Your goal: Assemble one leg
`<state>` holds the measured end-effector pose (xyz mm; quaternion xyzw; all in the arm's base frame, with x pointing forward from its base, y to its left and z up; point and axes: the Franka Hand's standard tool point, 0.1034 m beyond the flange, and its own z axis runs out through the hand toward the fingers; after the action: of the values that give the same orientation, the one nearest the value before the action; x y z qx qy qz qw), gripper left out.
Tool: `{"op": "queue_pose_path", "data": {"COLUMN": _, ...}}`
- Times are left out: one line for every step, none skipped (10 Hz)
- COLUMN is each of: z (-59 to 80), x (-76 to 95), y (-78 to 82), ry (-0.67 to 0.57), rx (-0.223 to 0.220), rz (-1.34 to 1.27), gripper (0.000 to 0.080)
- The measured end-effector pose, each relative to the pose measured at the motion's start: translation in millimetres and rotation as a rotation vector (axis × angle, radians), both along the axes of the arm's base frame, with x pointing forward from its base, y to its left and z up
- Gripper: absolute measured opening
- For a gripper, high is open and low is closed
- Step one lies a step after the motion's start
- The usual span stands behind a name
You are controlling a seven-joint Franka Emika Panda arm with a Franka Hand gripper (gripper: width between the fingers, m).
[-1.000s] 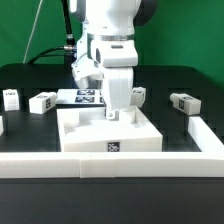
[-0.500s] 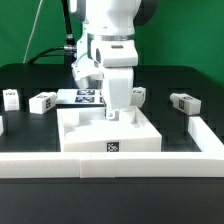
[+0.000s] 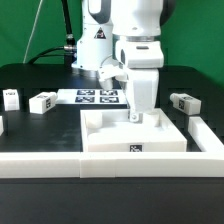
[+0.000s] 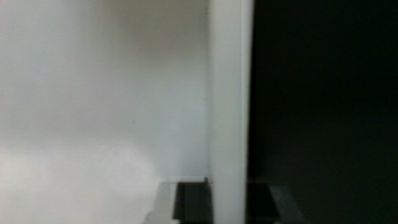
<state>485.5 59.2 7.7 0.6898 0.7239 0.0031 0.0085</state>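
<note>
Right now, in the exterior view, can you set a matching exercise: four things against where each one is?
Things:
1. tray
2. marker board
3. gripper
4. leg

Places:
A. lying flat behind the tray
B. lying on its side near the exterior view's right edge
C. lowered over the tray's rear part
D. nearest the camera of the four, one tag on its front wall

Pairs: 1-D, 2-A, 3-C, 4-B

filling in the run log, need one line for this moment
gripper: shut on tray rim | tray: dragged toward exterior view's right | legs: loose, untouched
</note>
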Motion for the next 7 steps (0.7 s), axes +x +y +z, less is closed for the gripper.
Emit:
{"op": "queue_pose_path", "data": {"z": 0.0, "x": 6.5, "y": 7.6, "ry": -0.006, "rx": 0.003, "rz": -0.017, "gripper": 0.0058}}
{"op": "queue_pose_path", "data": {"z": 0.3, "x": 14.8, "y": 17.7, "ry": -0.014, "rx": 0.005, "rz": -0.037, "gripper": 0.0058}}
{"op": "queue_pose_path", "data": {"z": 0.4, "x": 18.0, "y": 22.7, "ry": -0.007, "rx": 0.0, "rz": -0.065, "gripper": 0.0058}}
{"op": "queue_pose_path", "data": {"z": 0.2, "x": 18.2, "y": 24.2, "ry": 0.003, "rx": -0.007, "rz": -0.082, "gripper": 0.0059}}
{"op": "queue_pose_path", "data": {"z": 0.3, "x": 18.1, "y": 26.7, "ry": 0.007, "rx": -0.01, "rz": -0.087, "gripper": 0.0059}}
{"op": "queue_pose_path", "data": {"z": 0.3, "x": 17.9, "y": 29.4, "ry": 0.007, "rx": -0.01, "rz": -0.088, "gripper": 0.0059}}
{"op": "queue_pose_path", "data": {"z": 0.3, "x": 17.6, "y": 32.8, "ry": 0.006, "rx": -0.008, "rz": -0.091, "gripper": 0.0059}}
